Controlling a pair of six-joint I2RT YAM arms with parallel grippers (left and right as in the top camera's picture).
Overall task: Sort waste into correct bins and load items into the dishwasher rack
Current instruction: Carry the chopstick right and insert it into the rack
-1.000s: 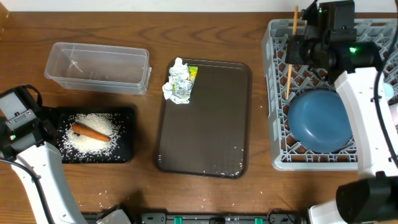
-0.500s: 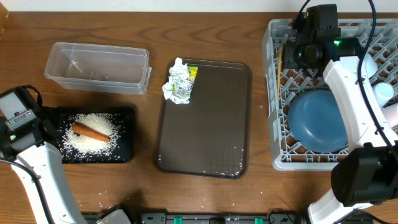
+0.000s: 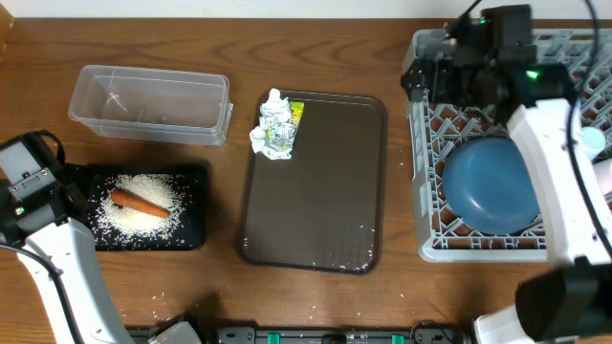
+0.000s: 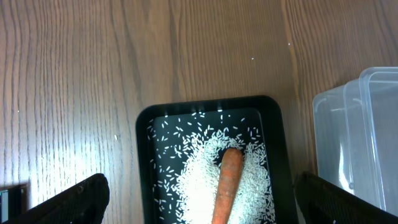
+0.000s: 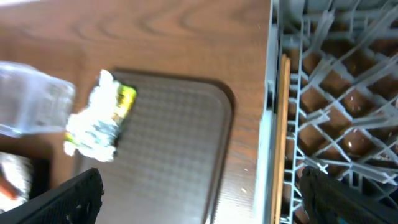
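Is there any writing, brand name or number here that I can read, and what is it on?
No text can be read in any view.
The wrapper beside the paper may carry print, but it is too small and blurred to read.
The brown tray, rack and plate show no lettering.

Right gripper (image 5: 199, 185): its jaws, clamped on the chopsticks (image 5: 283, 130) a second ago, now stand wide apart with nothing between them. Chopsticks: no longer held over the dishwasher rack (image 3: 418, 172), they lie flat inside it, along its left wall, free of the gripper's fingers.
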